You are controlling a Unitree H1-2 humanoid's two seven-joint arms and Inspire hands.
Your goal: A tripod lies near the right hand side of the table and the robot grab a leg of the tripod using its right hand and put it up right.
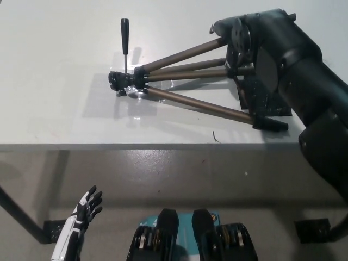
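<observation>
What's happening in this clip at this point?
A tripod lies on its side on the pale table, legs spread toward the right. The robot's black right hand is over the far ends of the upper legs; whether it has gripped one cannot be seen. The tripod is not yet upright. The white left hand rests open, low beside the table.
</observation>
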